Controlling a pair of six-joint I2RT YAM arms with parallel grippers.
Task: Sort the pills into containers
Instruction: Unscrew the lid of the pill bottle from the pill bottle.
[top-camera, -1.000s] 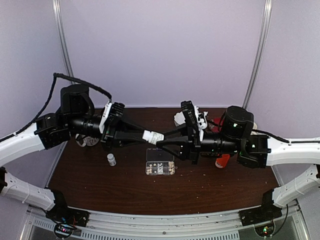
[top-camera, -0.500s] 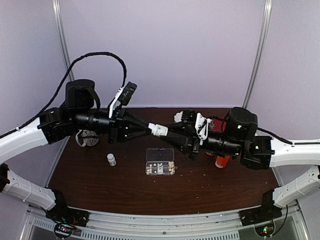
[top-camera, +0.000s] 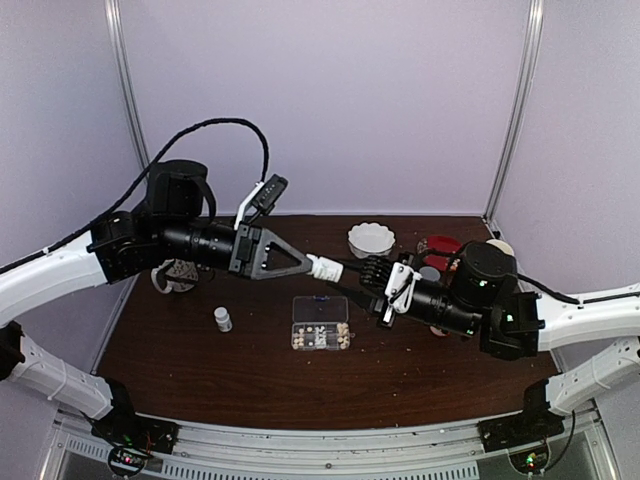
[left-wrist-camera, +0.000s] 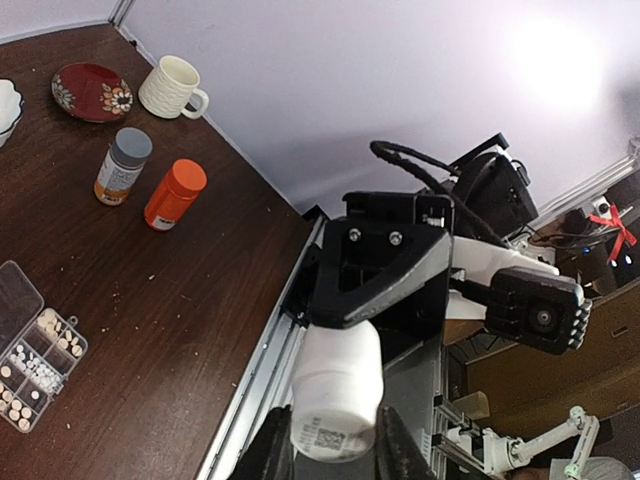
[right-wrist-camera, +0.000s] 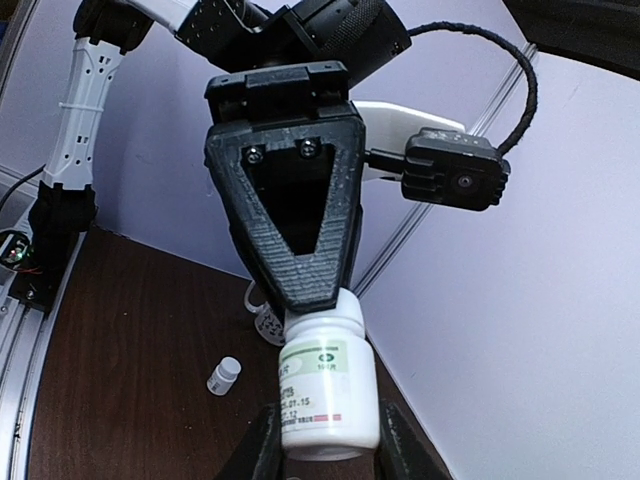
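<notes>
Your left gripper (top-camera: 308, 266) and right gripper (top-camera: 345, 270) meet level in mid-air, both clamped on one white bottle (top-camera: 325, 268). The pill organizer (top-camera: 297, 338), pills (top-camera: 322, 338) inside, lies on the table (top-camera: 200, 370) below them.

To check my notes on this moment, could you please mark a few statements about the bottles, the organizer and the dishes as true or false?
1. The left gripper and right gripper both clamp their fingers on one white bottle in mid-air. True.
2. The pill organizer is empty. False: pills lie in its compartments.
3. A small white bottle stands on the table, left of the organizer. True.
4. The mug sits on the red plate. False: it stands on the table beside the plate.
</notes>
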